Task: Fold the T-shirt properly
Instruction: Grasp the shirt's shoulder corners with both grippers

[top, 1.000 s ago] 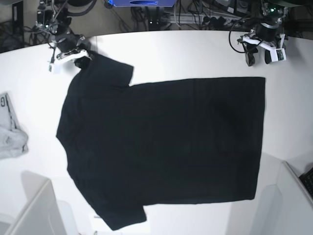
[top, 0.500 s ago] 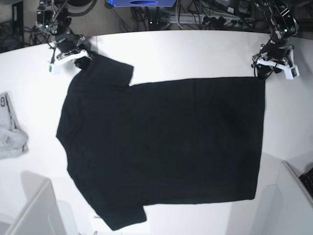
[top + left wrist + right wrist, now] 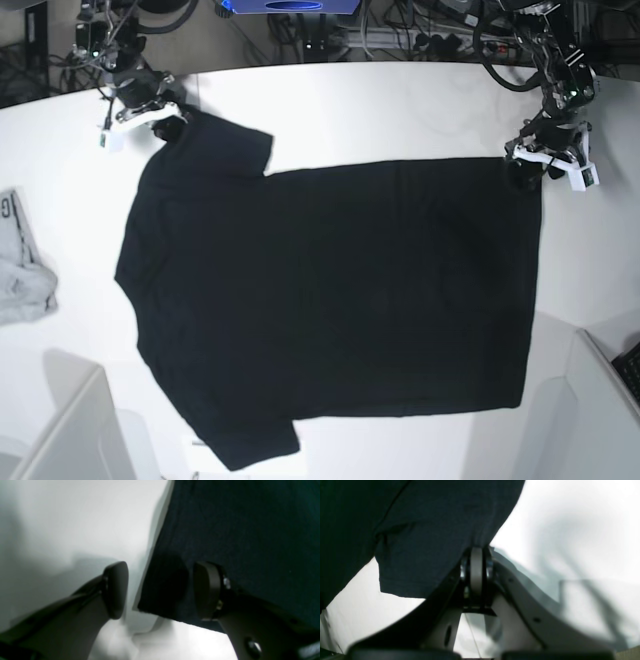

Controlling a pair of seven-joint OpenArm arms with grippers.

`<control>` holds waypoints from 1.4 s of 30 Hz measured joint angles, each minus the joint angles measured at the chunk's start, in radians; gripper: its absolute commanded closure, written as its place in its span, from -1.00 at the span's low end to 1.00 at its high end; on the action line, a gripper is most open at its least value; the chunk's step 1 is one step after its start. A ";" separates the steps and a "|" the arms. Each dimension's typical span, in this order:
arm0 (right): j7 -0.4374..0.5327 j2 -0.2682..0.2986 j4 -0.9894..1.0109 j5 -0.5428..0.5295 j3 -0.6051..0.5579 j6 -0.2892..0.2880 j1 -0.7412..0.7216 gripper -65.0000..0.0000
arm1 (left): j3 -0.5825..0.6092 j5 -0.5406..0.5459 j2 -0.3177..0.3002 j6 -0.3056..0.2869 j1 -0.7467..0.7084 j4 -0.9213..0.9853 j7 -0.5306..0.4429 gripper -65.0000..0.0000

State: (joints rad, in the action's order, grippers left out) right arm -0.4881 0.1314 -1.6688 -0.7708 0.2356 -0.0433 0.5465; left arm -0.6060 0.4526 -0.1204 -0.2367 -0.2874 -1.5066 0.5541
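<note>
T-shirt (image 3: 330,310) flat on table (image 3: 380,110). Right pincer (image 3: 476,555) clamps sleeve; left pincer (image 3: 160,590) gapes astride hem corner. Corner-grasp step; next, left should pinch shut.

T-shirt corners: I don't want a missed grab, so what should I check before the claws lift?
1. Right claw shut on T-shirt sleeve: ok.
2. Left claw open: ok.
3. Hem corner sits between the left claw's fingers: ok.
4. Left claw closed on cloth: not ok.
5. Shirt lies flat on the table: ok.
6. Grey garment apart from the shirt: ok.
</note>
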 measured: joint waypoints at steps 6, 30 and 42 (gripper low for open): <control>0.000 0.000 0.000 0.000 0.000 0.000 0.000 1.00 | 0.045 0.001 -0.007 0.007 -0.007 0.004 -0.014 0.66; -0.077 -0.017 -0.141 0.043 0.087 0.033 0.158 1.00 | 0.058 0.007 -0.031 0.001 -0.190 -0.128 0.020 1.00; -0.105 -0.039 -0.288 0.053 0.085 0.047 0.193 1.00 | 0.058 -0.013 -0.025 0.008 -0.282 -0.322 0.063 1.00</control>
State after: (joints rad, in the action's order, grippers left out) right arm -0.5934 0.0921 -1.9572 -0.7174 0.3206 0.0040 0.7391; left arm -0.5480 0.4393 -0.1452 -0.2287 -0.5697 -1.8286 0.6174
